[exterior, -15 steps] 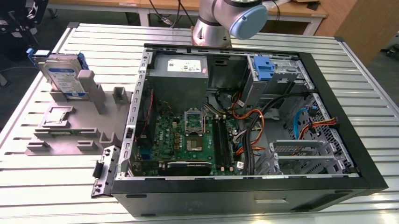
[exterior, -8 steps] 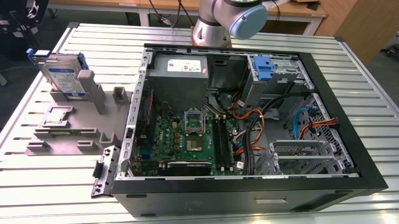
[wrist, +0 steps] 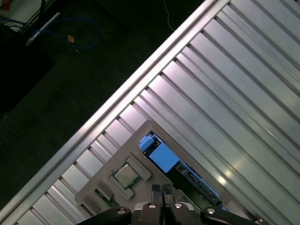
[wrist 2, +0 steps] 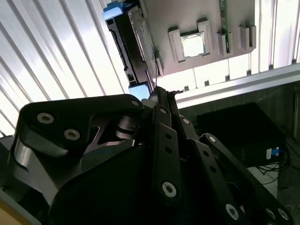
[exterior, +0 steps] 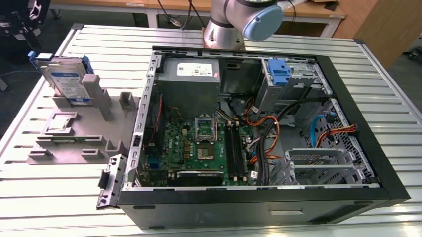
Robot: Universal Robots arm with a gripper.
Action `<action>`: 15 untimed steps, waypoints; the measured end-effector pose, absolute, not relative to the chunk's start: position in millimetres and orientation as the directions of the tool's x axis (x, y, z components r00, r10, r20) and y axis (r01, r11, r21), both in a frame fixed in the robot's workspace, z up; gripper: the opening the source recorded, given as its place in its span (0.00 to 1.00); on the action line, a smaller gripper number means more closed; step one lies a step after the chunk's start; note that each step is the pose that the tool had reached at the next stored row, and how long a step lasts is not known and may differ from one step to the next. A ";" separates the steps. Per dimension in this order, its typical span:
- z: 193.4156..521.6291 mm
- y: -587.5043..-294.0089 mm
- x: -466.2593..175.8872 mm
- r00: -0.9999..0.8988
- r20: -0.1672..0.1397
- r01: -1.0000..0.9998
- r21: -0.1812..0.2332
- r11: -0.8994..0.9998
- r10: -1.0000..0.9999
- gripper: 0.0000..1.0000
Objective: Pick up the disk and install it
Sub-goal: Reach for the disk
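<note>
In the exterior view, looks down from high and well back, taking in the whole table (exterior: 99, 44), the open case (exterior: 264, 210) and the arm (exterior: 231, 24) at the far edge, with the holder (exterior: 66, 140) and disk (exterior: 66, 81) at the exterior view's left. In the first wrist view, faces steeply down past the gripper (wrist: 161, 189), over the table edge to the dark floor (wrist: 70, 84). In the second wrist view, sits close behind the gripper and peers along it. Catches holder, disk and chip (wrist 2: 193, 44) in both wrist views, from near — and the same corner in the exterior view, from far.
</note>
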State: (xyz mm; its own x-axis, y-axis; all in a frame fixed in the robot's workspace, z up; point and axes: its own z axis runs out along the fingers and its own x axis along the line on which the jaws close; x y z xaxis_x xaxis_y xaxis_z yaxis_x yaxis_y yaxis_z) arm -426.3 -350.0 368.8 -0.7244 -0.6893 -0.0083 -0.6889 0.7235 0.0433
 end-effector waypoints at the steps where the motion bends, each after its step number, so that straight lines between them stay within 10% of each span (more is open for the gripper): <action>1: 368.8 -349.9 -426.4 -0.718 -0.008 -0.695 0.043 0.717 -0.696 0.15; 15: 365.5 -349.5 -426.8 -0.560 -0.008 -0.828 0.043 0.560 -0.828 0.15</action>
